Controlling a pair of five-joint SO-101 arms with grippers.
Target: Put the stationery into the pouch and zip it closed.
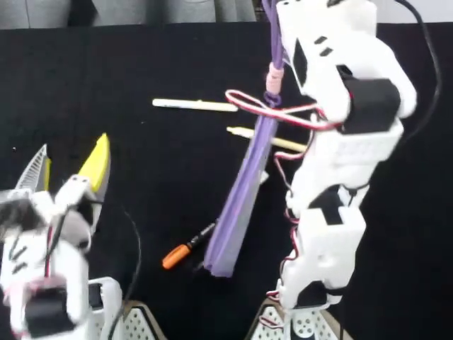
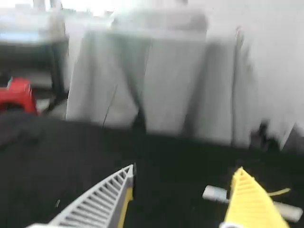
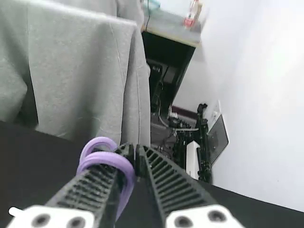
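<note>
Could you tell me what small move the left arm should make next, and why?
Probably ease the left gripper toward the orange marker: its jaws are open and empty, the marker lies on the table, and the right gripper is shut on the loop of the purple pouch, holding it up.

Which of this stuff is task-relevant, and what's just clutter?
Job: purple pouch, hanging from the shut right hand; orange marker; far pale pen; near pale pen; open left hand.
Lying about: grey curtain; red object behind the table.
</note>
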